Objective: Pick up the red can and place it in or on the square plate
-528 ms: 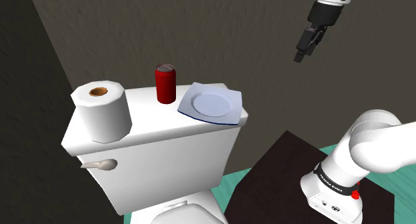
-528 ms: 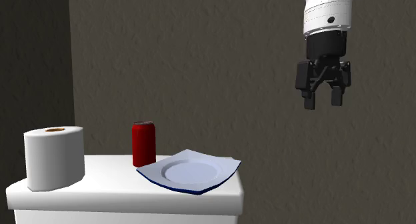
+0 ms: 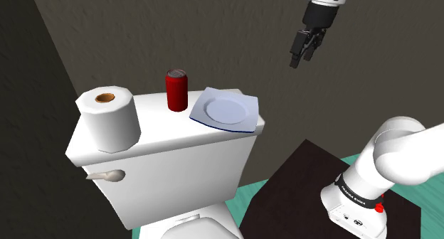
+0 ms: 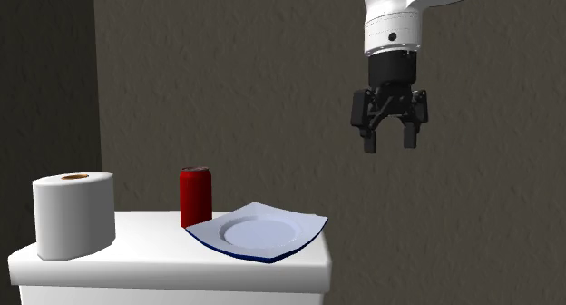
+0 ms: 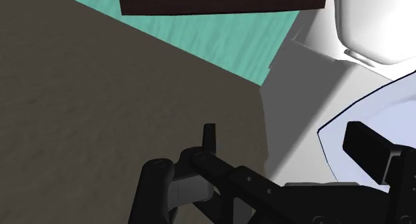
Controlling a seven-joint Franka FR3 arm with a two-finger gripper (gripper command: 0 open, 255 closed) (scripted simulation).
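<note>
- The red can [image 3: 177, 90] stands upright on the white toilet tank lid [image 3: 153, 141], toward the lid's back edge near the wall.
- The can sits between a toilet paper roll [image 3: 108, 117] and the square plate [image 3: 226, 109]. It is just beside the plate's near corner; contact cannot be told.
- The plate is white with a dark blue edge and lies flat at the lid's end, on the shoulder view's right. One corner slightly overhangs the lid.
- The toilet paper roll stands on end at the lid's other end, well apart from the can.
- The gripper [image 4: 388, 144] hangs in the air in front of the dark wall [image 4: 254, 76], pointing down. It is high above the lid and to the second exterior view's right of the plate.
- The fingers [image 5: 369, 148] are spread apart with nothing between them.
- The wrist view looks down on the plate's curved blue-lined edge, the white tank, the teal floor [image 5: 220, 46] and the dark stand [image 5: 220, 1].
- A flush handle [image 3: 107, 176] shows on the tank front.
</note>
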